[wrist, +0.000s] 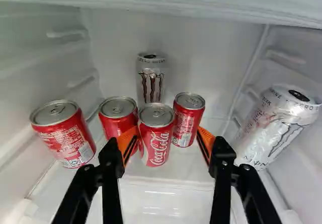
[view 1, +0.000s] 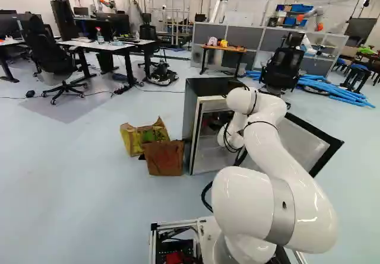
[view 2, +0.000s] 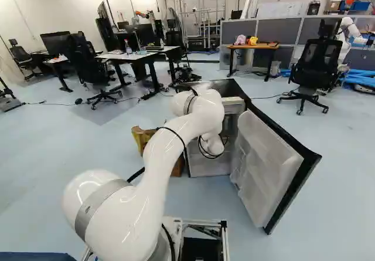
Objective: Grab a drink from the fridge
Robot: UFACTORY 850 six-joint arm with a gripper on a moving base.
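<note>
In the left base view my gripper (view 1: 218,120) is a small dark shape inside the fridge (view 1: 208,86), its fingers too small to make out. The wrist view shows the gripper (wrist: 168,139) open, orange pads apart. Between and just ahead of its fingers stands a red can (wrist: 156,138); a gap separates it from one pad. Close behind are a second red can (wrist: 117,117) and a third red can (wrist: 187,121). Another red can (wrist: 65,136) stands by one side wall. A silver can (wrist: 151,80) stands at the back; a tilted silver can (wrist: 276,126) is by the opposite wall.
The fridge door (view 2: 266,161) stands wide open to the arm's right. Two paper bags, one yellow (view 1: 142,134) and one brown (view 1: 164,158), are on the floor against the fridge's left side. An office chair (view 2: 316,64) and a wooden table (view 2: 253,47) stand farther back.
</note>
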